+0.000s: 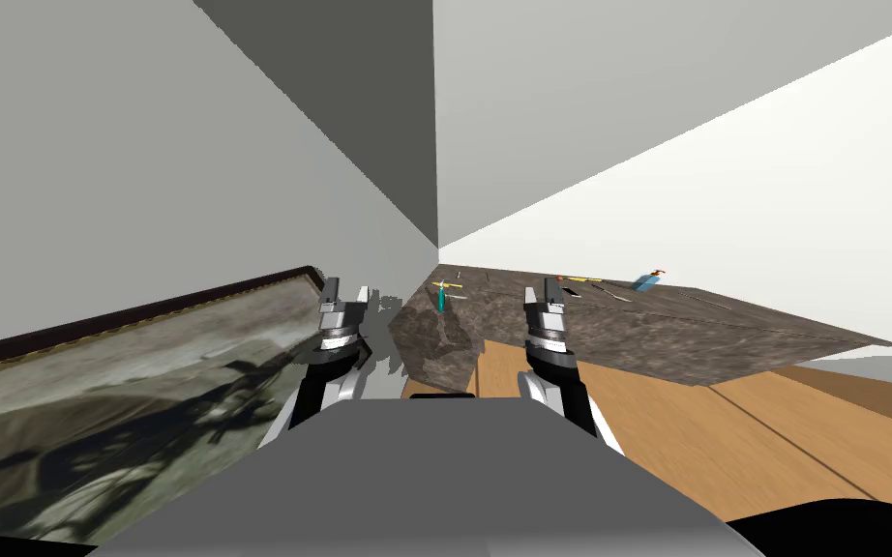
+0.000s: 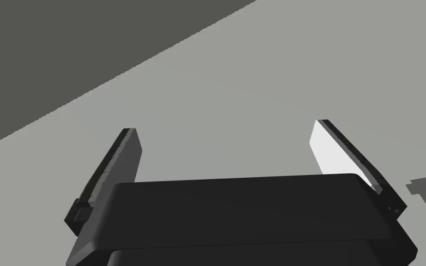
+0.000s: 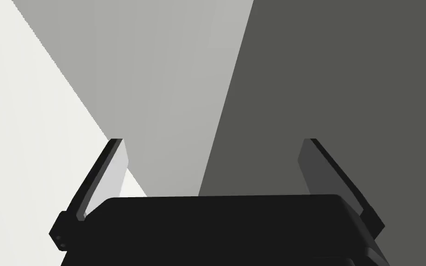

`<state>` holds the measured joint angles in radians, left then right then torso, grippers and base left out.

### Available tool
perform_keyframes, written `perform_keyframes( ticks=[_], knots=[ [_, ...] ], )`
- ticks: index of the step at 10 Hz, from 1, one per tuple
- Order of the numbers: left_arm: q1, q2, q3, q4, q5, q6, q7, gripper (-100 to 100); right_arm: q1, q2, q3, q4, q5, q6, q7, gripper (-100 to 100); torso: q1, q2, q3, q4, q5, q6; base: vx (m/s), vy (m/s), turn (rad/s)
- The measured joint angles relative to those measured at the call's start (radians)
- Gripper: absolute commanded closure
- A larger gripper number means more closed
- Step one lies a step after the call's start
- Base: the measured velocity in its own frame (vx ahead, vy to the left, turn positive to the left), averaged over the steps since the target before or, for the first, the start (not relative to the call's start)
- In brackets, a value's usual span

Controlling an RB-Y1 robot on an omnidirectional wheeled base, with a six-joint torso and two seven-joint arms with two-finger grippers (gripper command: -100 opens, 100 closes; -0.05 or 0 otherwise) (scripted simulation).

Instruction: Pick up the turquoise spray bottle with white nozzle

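A slim turquoise bottle (image 1: 440,300) with a pale top stands upright near the left corner of a dark mottled counter (image 1: 686,338). In the head view my left gripper (image 1: 346,290) is raised to the left of the bottle, in front of the grey wall. My right gripper (image 1: 544,288) is raised to the bottle's right, over the counter's front edge. Both are some way short of the bottle. In the wrist views the left gripper (image 2: 226,127) and the right gripper (image 3: 213,140) stand open with nothing between their fingers.
A blue bottle (image 1: 644,281) with a red nozzle stands further back on the counter, beside several thin tools (image 1: 589,282). A large dark-framed picture (image 1: 144,387) hangs on the wall to my left. Wooden floor (image 1: 725,425) lies before the counter on my right.
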<state>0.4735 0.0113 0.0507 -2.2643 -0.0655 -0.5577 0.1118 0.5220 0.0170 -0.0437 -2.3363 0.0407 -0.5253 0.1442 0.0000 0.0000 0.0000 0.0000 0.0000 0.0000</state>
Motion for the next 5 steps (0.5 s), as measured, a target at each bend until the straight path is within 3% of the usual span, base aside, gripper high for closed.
perform_keyframes(
  ticks=[5],
  knots=[
    [-0.007, 0.097, 0.009, 0.036, -0.025, 0.029, -0.020, -100, 0.000, 0.000, 0.000, 0.000, 0.000, 0.000, 0.000, 0, -0.002, 0.001, 0.000, 0.000, -0.001, 0.000, -0.010, -0.031, -0.081]
  ],
)
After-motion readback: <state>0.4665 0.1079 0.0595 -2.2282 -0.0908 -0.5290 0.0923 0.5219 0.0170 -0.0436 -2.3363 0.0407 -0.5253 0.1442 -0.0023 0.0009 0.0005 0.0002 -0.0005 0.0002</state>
